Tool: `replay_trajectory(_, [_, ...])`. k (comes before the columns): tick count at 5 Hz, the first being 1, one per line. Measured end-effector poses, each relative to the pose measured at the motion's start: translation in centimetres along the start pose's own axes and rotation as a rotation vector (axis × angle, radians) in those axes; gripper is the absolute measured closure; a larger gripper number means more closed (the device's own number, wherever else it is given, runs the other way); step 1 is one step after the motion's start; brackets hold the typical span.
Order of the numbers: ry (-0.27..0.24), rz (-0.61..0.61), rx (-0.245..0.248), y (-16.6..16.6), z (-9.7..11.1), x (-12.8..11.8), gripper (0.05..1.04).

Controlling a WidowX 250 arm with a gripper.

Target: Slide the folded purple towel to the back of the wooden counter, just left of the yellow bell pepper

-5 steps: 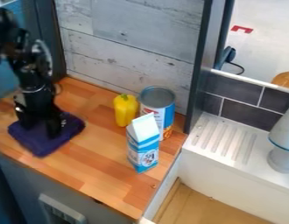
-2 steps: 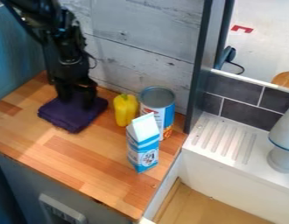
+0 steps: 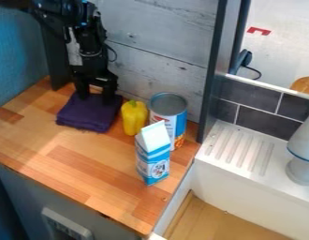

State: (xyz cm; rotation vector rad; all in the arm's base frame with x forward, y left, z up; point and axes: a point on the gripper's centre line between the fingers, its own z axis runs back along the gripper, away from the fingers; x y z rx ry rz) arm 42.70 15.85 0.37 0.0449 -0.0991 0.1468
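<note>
At the far left, a blue wall panel (image 3: 19, 61) meets the butcher-block countertop (image 3: 76, 164), whose front edge slants down toward the lower right. A dark upright post (image 3: 55, 65) stands at the back edge, and just right of it the black gripper (image 3: 96, 97) points down over the folded purple cloth (image 3: 87, 116). Its fingers (image 3: 84, 89) stand wide apart, with purple fabric showing between them, and the tips touch the top of the cloth. The cloth lies in stacked layers (one corner points left) near the back of the counter, and open wood stretches from it to the left and forward to the front edge.

Beside the cloth's right side, with little room between, a yellow bell pepper (image 3: 134, 119) stands upright. Close to its right is a blue-and-white cylindrical can (image 3: 171, 112) with a grey top, and in front of the can, partly covering it, a blue-and-white gable-top milk carton (image 3: 153, 157) stands upright, nearer the counter's right edge. A dark vertical frame (image 3: 212, 89) rises behind that edge. Farther right come a white ridged drainboard (image 3: 235, 161), dark tiles (image 3: 263, 123) and a pale waisted object (image 3: 301, 164), cut off by the view's edge
</note>
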Motion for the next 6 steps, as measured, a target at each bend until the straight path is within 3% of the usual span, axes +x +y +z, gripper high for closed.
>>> replay_trajectory(1, [-0.007, 0.008, -0.011, -0.3, -0.4, -0.1, 0.081])
replay_trajectory(2, [-0.054, 0.018, -0.028, -0.6, 2.3, -0.6, 0.081])
replay_trajectory(3, [-0.209, 0.082, -0.035, -0.3, 8.4, -1.5, 0.082])
replay_trajectory(4, [-0.369, 0.165, -0.053, 1.0, 14.4, -5.2, 0.082])
replay_trajectory(5, [-0.293, 0.173, -0.052, 0.9, 16.2, -9.3, 0.082])
replay_trajectory(6, [-0.169, 0.200, -0.049, 2.0, 15.7, -14.1, 0.082])
